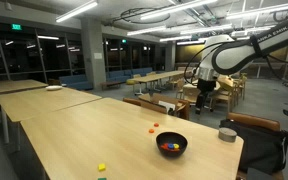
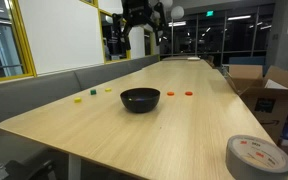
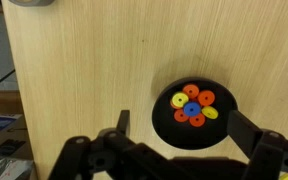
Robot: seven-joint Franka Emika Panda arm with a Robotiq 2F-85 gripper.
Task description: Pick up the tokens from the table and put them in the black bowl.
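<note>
The black bowl (image 3: 166,118) sits on the light wooden table (image 3: 84,80) and holds several tokens (image 3: 192,108): orange-red, yellow and one blue. My gripper (image 3: 184,130) is open and empty, with a finger on each side of the bowl in the wrist view. In both exterior views it hangs high above the table (image 1: 205,88) (image 2: 139,32), well clear of the bowl (image 1: 171,144) (image 2: 140,99). Loose tokens lie on the table: orange ones (image 2: 170,93) (image 2: 188,93) (image 1: 151,130), yellow ones (image 2: 108,90) (image 1: 101,167) and a green one (image 2: 78,98).
A grey tape roll (image 1: 227,133) (image 2: 256,157) stands near a table corner. Cardboard boxes (image 2: 269,90) stand beside the table. Other tables and chairs (image 1: 164,80) fill the room behind. The table edge runs along the left of the wrist view (image 3: 14,90).
</note>
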